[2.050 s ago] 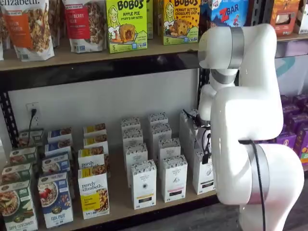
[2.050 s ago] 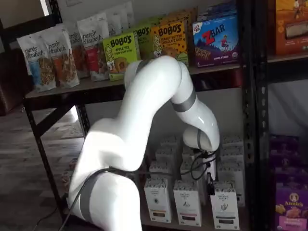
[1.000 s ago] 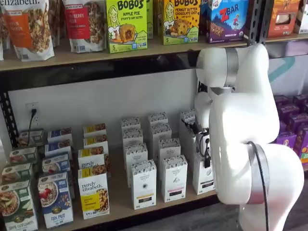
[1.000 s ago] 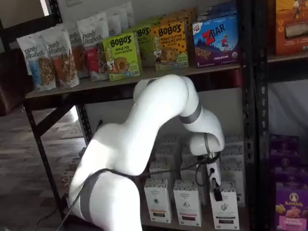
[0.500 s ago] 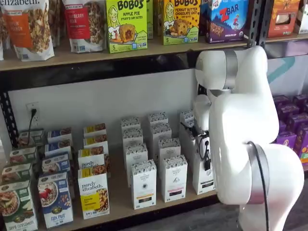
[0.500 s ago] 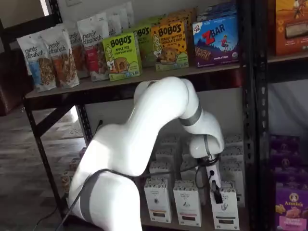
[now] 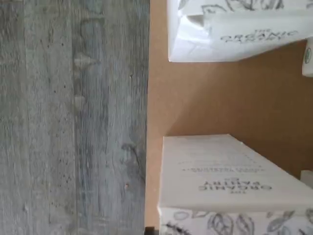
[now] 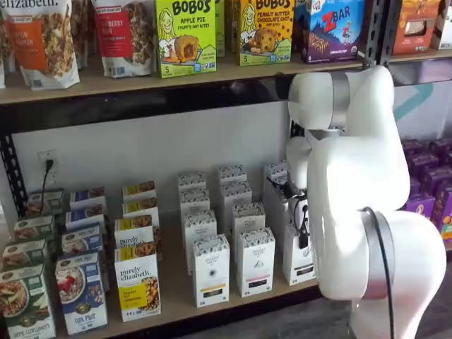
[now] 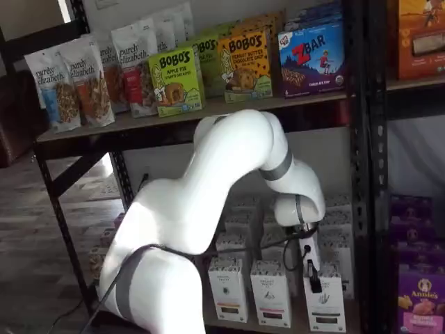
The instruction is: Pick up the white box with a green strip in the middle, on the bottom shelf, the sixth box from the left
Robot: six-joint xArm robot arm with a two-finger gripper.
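A green Bobo's box and a yellow Bobo's box stand side by side on the upper shelf, with a blue Z Bar box just right of them. Granola bags fill that shelf's left end. Lower down, purely elizabeth boxes stand in a row front to back. Purple boxes sit in the next rack. An outlet holds a plug. Grey wood floor lies below.
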